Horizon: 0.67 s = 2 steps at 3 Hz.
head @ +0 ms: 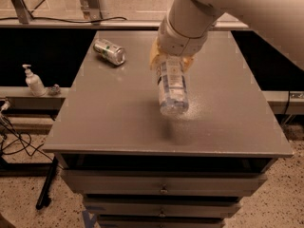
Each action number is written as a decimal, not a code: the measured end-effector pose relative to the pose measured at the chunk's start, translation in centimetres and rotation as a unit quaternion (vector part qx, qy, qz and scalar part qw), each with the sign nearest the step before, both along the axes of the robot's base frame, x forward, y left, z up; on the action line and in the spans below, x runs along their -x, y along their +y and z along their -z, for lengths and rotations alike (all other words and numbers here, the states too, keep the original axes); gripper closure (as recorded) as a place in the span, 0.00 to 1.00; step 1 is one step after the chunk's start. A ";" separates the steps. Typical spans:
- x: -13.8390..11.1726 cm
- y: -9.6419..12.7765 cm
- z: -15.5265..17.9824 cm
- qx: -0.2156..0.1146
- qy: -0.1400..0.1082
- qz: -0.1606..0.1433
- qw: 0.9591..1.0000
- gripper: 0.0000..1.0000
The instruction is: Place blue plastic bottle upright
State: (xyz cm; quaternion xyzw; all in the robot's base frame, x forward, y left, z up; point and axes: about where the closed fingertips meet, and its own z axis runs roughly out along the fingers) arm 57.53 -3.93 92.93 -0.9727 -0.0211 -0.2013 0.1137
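Note:
The blue plastic bottle (172, 87) is a clear ribbed bottle with a white-and-blue label. My gripper (171, 63) is shut on its upper part, with tan fingers (154, 57) on either side. The bottle hangs tilted above the middle of the grey table (109, 118), its base pointing toward the camera and its cap end hidden under the wrist. Its shadow lies on the table below it. The white arm comes in from the upper right.
A silver-green drink can (109, 52) lies on its side at the table's back left. A small white pump dispenser bottle (33, 81) stands on a ledge to the left of the table. Drawers run below the table's front edge.

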 end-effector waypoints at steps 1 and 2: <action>-1.0 -0.6 -3.3 -0.004 -0.103 -0.058 0.993 1.00; -2.6 -0.4 -5.9 -0.053 -0.179 -0.101 0.977 1.00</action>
